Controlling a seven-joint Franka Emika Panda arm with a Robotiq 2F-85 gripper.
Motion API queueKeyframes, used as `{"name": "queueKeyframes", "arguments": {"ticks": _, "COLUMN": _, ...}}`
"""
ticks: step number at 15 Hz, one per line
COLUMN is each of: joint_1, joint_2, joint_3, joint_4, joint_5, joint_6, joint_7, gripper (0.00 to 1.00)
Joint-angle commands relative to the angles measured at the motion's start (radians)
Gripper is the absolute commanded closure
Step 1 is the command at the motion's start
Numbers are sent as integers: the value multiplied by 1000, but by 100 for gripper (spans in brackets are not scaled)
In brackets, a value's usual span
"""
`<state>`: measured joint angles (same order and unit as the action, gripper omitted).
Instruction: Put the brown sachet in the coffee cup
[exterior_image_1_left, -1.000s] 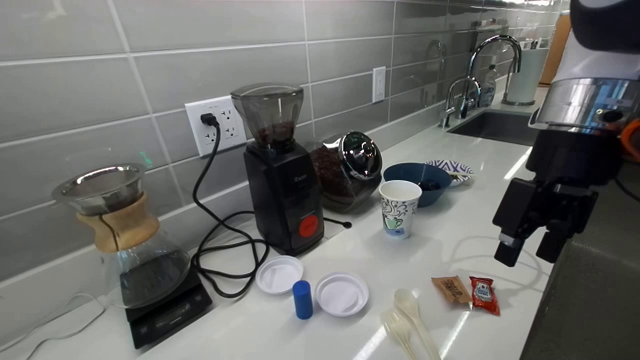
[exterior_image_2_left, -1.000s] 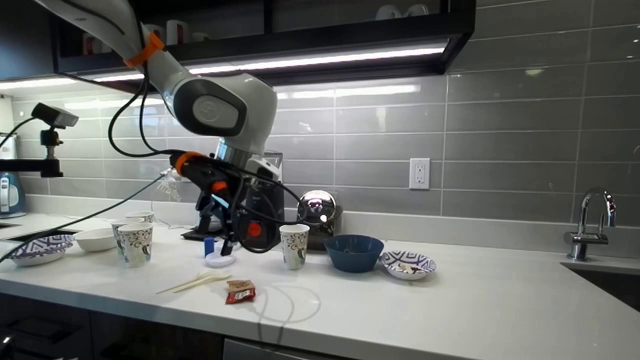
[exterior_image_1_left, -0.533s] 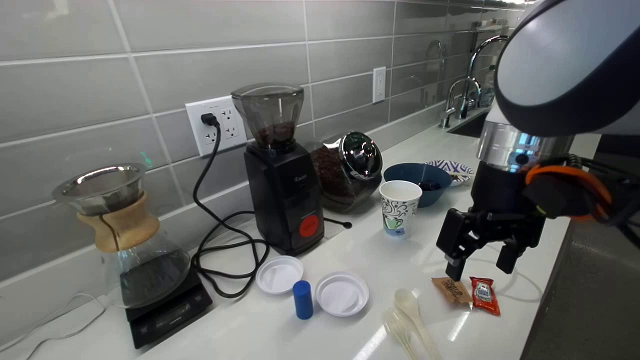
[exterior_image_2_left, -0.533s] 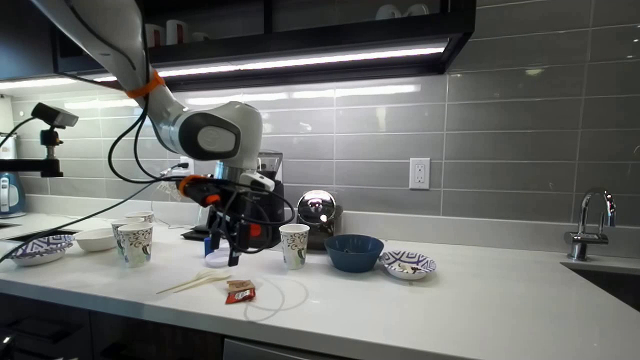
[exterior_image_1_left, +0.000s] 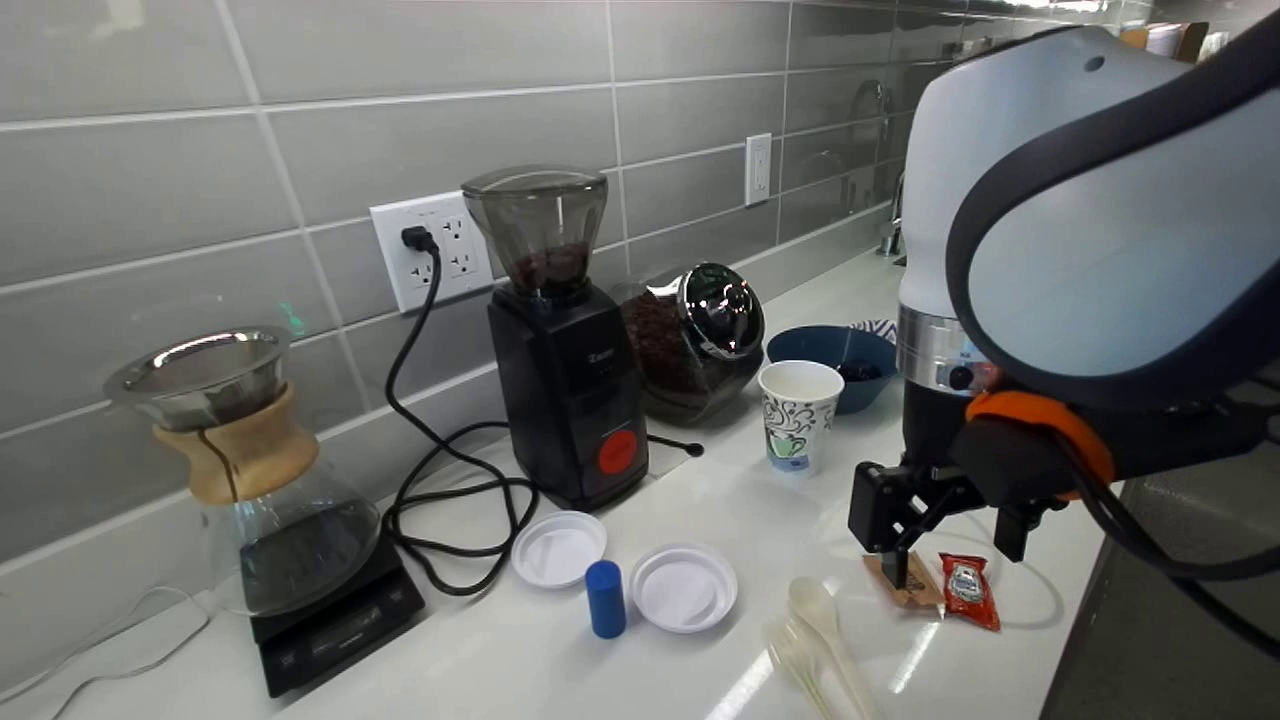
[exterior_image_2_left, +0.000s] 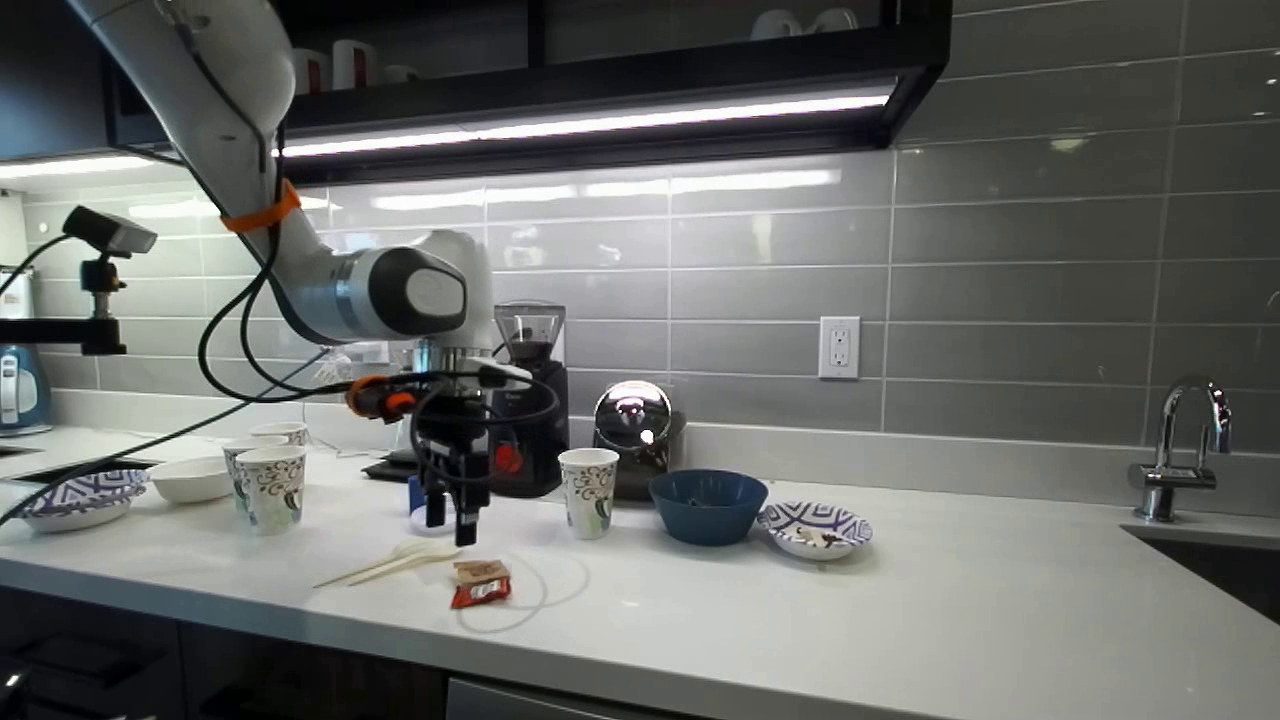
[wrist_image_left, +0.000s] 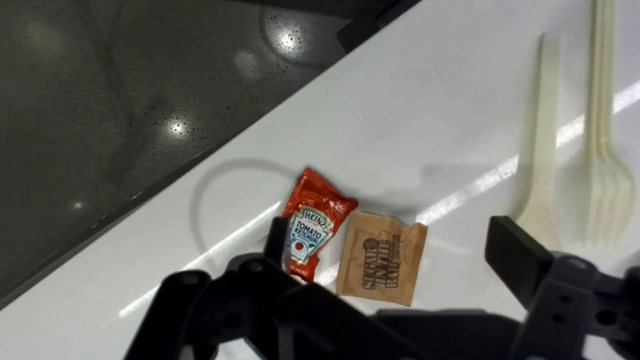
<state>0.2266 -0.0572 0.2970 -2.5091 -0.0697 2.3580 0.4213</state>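
Note:
The brown sachet (wrist_image_left: 381, 260) lies flat on the counter, beside the red ketchup packet (wrist_image_left: 315, 225). It also shows in both exterior views (exterior_image_1_left: 924, 592) (exterior_image_2_left: 480, 571), partly behind a finger in one of them. The coffee cup (exterior_image_1_left: 798, 425) (exterior_image_2_left: 588, 495), white with a printed pattern, stands upright near the grinder; it is out of the wrist view. My gripper (exterior_image_1_left: 953, 563) (exterior_image_2_left: 451, 526) (wrist_image_left: 391, 245) is open and empty, pointing down above the packets. In the wrist view the sachet appears between the fingers, and the left-hand finger overlaps the ketchup packet.
A pale spoon and fork (exterior_image_1_left: 822, 640) lie beside the packets. White lids (exterior_image_1_left: 684, 588) and a blue cylinder (exterior_image_1_left: 605, 600) are near them. The black grinder (exterior_image_1_left: 570, 390) and dark blue bowl (exterior_image_2_left: 708, 510) stand by the cup. The counter edge (wrist_image_left: 215, 150) runs close to the packets.
My gripper has moved down and over the packets, coming from the sink side in an exterior view. It stays open. The sachet, ketchup packet and cup have not moved.

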Motion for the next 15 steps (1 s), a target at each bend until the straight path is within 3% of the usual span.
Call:
{"name": "queueKeyframes", "arguments": {"ticks": 1, "joint_1": 5, "joint_2": 99, "joint_3": -6, "joint_4": 66, "joint_5": -78, "joint_6": 19, "joint_7": 72, "gripper": 0}}
{"name": "queueKeyframes", "arguments": {"ticks": 4, "joint_1": 19, "joint_2": 156, "joint_3": -15, "joint_4": 108, "joint_5": -114, "joint_6": 6, "joint_7": 82, "gripper": 0}}
{"name": "queueKeyframes", "arguments": {"ticks": 9, "joint_1": 44, "joint_2": 224, "joint_3": -38, "joint_4": 160, "joint_5": -136, "joint_6": -20, "joint_7": 90, "gripper": 40}}
{"name": "queueKeyframes", "arguments": {"ticks": 13, "joint_1": 63, "joint_2": 251, "joint_3": -55, "joint_4": 182, "joint_5": -129, "joint_6": -20, "joint_7": 84, "gripper": 52}}
{"name": "queueKeyframes", "arguments": {"ticks": 14, "joint_1": 68, "joint_2": 255, "joint_3": -58, "joint_4": 187, "joint_5": -127, "joint_6": -21, "joint_7": 82, "gripper": 58}}
{"name": "queueKeyframes", "arguments": {"ticks": 15, "joint_1": 72, "joint_2": 259, "joint_3": -62, "joint_4": 192, "joint_5": -129, "joint_6": -22, "joint_7": 84, "gripper": 56}}
